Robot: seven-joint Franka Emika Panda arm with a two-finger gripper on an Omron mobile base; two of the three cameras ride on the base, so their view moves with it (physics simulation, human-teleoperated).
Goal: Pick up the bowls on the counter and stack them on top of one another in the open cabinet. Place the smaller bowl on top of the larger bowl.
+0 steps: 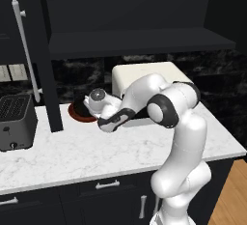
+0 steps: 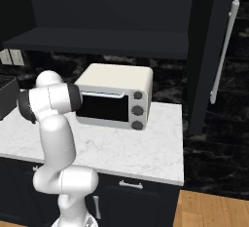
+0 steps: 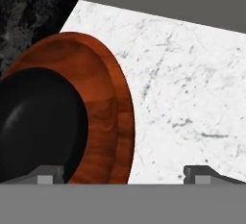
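Two bowls sit together on the counter point(image 1: 72, 151) as I watch from my station: the black bowl point(image 3: 33, 127) lies in front of the brown bowl point(image 3: 103, 98) in the hand view, overlapping it, and I cannot tell whether it rests inside it or only beside it. Both lie at the back of the counter, just left of the toaster oven point(image 1: 144, 74) in the left base view, where a sliver of the brown bowl point(image 1: 79, 113) peeks out behind the hand.

My gripper point(image 3: 122, 174) hangs low over the marble with its jaws spread wide and the brown bowl's rim showing between them. One fingertip point(image 3: 45, 175) stands in front of the black bowl; the other point(image 3: 204, 174) is over bare counter.

Above the oven, the cabinet shelf point(image 1: 140, 43) runs dark and flat, and the open door point(image 1: 41, 60) with its silver handle point(image 1: 24, 50) hangs to the oven's left. Farther left of the oven stands a dark toaster point(image 1: 15, 122). In the right base view the arm point(image 2: 53, 123) rises left of the oven point(image 2: 114, 97).
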